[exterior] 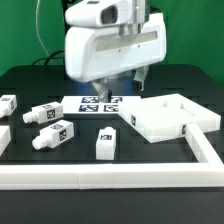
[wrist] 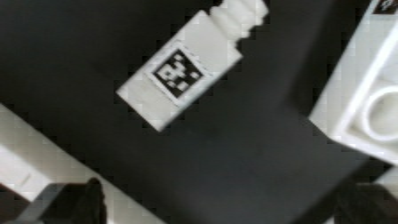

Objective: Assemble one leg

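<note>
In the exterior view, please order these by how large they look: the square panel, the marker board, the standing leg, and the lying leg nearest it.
1. square panel
2. marker board
3. standing leg and lying leg: they look about alike, so I do not rank them.

Lying on the counter (exterior: 75, 158) toward the exterior view's left: the edge leg (exterior: 7, 104) farthest out, the second leg (exterior: 42, 113) near it toward the middle, the third leg (exterior: 52, 134) closer to the front. Sitting alone at the middle front, apart from those three: the fourth leg (exterior: 106, 143). Lying flat behind that one: the marker board (exterior: 98, 102). Resting near the board, on its exterior-view right: the panel (exterior: 165, 115). Running along the front and up the exterior view's right side: the rail (exterior: 100, 178). Showing in the wrist view, flat on the counter, near the panel's corner yet apart from it: one leg (wrist: 183, 68).
</note>
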`<state>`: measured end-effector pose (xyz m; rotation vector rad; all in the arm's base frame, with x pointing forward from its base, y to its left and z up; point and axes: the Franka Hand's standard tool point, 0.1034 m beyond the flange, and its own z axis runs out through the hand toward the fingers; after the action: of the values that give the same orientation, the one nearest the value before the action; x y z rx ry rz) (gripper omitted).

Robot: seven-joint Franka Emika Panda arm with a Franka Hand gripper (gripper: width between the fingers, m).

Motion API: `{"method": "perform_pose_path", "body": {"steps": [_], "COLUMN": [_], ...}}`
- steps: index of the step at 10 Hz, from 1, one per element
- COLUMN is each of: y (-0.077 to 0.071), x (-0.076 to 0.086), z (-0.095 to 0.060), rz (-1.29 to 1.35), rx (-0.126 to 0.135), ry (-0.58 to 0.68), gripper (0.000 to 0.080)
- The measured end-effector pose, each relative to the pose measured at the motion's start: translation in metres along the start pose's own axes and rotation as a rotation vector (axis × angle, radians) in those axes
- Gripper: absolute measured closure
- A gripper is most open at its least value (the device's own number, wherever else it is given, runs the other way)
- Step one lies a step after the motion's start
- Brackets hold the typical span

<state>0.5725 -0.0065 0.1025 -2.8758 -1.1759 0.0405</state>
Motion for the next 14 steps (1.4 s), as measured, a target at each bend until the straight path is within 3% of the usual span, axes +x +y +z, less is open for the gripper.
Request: {"method": "perform_pose_path", "body": {"steps": [3, 6, 8, 9, 12, 14], "y": [0.003, 0.018, 0.027, 0.033, 0.032, 0.026], "x": [-0.001, 0.004, 0.008, 0.003, 0.002, -0.006], "z": [0.001, 0.015, 0.039, 0.05, 0.053, 0.078], "rz": [0.012, 0.185, 0.323, 0.376, 0.382, 0.536], "rx": [0.003, -0.032, -0.014, 0.026, 0.032, 0.056], "ry": [0.002, 0.03, 0.022, 0.03, 0.027, -0.007], "gripper": [0.015, 0.015, 0.015, 0.015, 0.015, 0.015]}}
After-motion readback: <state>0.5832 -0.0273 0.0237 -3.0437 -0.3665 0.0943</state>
